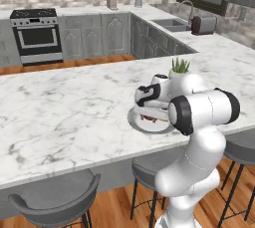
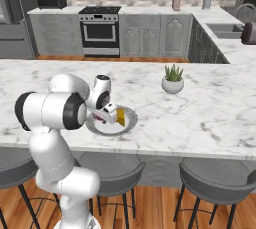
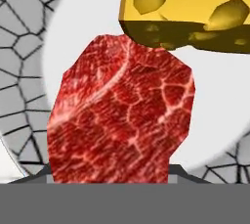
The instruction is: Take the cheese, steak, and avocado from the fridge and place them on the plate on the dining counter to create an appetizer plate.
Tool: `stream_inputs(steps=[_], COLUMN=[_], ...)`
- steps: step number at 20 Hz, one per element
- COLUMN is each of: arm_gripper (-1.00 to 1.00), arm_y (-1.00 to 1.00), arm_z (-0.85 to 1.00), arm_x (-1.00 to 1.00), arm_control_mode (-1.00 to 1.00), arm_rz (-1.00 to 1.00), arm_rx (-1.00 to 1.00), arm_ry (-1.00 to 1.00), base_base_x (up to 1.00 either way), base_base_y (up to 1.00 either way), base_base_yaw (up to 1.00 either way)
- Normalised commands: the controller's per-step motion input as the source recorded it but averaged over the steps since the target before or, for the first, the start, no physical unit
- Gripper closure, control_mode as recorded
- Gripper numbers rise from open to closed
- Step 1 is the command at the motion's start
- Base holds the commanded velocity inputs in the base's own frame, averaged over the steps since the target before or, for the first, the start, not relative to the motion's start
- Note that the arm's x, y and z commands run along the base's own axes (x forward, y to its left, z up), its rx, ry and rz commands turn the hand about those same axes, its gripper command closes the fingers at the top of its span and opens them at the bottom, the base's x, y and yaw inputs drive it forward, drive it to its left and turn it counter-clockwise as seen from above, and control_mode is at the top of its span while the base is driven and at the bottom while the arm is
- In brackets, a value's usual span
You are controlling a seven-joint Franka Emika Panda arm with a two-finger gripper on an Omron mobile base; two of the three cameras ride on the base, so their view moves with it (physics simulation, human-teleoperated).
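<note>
I see the steak (image 3: 122, 115), a marbled red chunk, filling my hand view between the fingers, its long axis running up toward the cheese (image 3: 190, 10), a yellow holed block it touches on the plate (image 2: 127, 123). The plate is round, light grey, rimmed, resting on the veined white marble surface (image 1: 60, 117). The gripper (image 2: 107, 113) hangs just over the plate. The fingers clamp the steak. A potted plant (image 2: 173, 79) stands near.
</note>
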Motion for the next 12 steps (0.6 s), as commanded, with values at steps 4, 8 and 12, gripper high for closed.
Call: stream_inputs(steps=[4,8,12], arm_gripper=[-1.0,-1.0,-1.0], arm_y=[0.12,0.01,-0.03], arm_z=[-0.51,-0.05,0.61], arm_x=[0.0,0.0,-0.38], arm_control_mode=[-1.0,-1.0,-1.0], arm_rz=[0.0,-0.01,-0.01], arm_rx=[-0.08,-0.02,0.0], arm_ry=[0.0,0.0,-0.03], base_base_x=[0.0,0.0,0.0], base_base_y=[0.0,0.0,0.0], base_base_yaw=[0.0,0.0,0.0])
